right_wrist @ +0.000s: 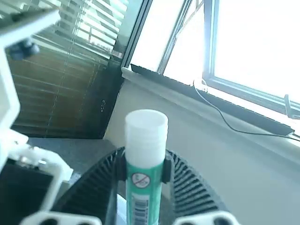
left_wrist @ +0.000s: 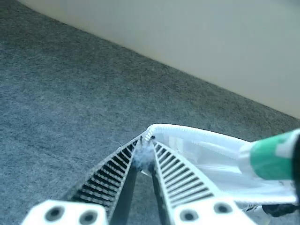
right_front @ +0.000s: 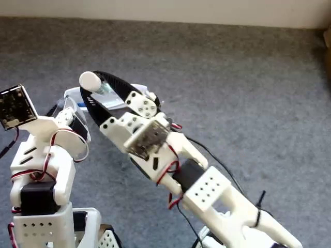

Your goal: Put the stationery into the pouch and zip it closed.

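Note:
My right gripper, with black ribbed fingers, is shut on a green glue stick with a white cap, holding it above the pouch. In the right wrist view the glue stick stands upright between the fingers of that gripper. The white, partly clear pouch is held up above the grey carpet under the stick. My left gripper, with black ribbed fingers, is shut on the pouch's zipper-edge corner. The glue stick's green body hangs just over the pouch's mouth. In the high view the left gripper sits at the pouch's left end.
Grey carpet covers the whole work surface, with open room to the right and back. A pale wall runs along the far edge. The right arm with its cables crosses the lower middle; the left arm's body stands at lower left.

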Controlling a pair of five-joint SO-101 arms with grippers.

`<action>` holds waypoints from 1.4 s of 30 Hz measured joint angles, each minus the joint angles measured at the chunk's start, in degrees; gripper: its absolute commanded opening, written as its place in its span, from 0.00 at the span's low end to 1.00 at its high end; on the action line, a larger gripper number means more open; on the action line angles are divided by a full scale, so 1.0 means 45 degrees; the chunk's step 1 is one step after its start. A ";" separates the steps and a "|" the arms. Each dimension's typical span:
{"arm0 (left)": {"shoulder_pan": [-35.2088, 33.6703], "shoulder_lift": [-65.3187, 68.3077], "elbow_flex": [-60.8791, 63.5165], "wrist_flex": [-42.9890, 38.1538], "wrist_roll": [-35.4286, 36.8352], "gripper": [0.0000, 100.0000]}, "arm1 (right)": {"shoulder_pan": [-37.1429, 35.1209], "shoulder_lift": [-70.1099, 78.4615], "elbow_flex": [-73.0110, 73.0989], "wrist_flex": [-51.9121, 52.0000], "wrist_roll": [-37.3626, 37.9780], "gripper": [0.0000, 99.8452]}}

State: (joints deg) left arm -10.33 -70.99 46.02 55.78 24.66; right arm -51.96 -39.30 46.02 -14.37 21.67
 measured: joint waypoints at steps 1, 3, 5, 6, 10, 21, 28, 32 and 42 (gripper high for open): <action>0.0000 0.0000 0.0000 0.0000 0.0000 0.01 | 0.0000 0.0098 0.0000 -0.0059 -0.0020 0.01; 0.0000 0.0000 0.0000 0.0000 0.0000 0.01 | -0.0020 0.0176 0.0000 -0.0098 -0.0039 0.01; 0.0000 0.0000 0.0000 0.0000 0.0000 0.01 | -0.0020 0.0176 0.0000 -0.0098 -0.0137 0.01; 0.0000 0.0000 0.0000 0.0000 0.0000 0.01 | -0.0039 0.0176 0.0000 -0.0098 -0.0332 0.01; 0.0000 0.0000 0.0000 -0.0020 0.0000 0.01 | 0.0020 0.0274 0.0000 -0.0098 -0.1035 0.01; 0.0000 0.0000 0.0000 -0.0020 0.0000 0.01 | 0.0332 0.1485 0.0000 -0.0098 -0.1192 0.11; 0.0000 0.0000 0.0000 -0.0020 0.0000 0.01 | 0.0332 0.1485 0.0000 0.0352 -0.1192 0.13; 0.0000 0.0000 0.0000 -0.0020 0.0000 0.01 | 0.0332 0.1465 -0.0039 0.2032 -0.1250 0.20; 0.0000 0.0000 0.0020 -0.0020 0.0000 0.01 | 0.0391 -0.0274 -0.0410 0.4454 -0.2813 0.20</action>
State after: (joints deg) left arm -10.33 -70.99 46.11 55.69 24.66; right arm -50.20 -40.53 44.18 5.67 9.01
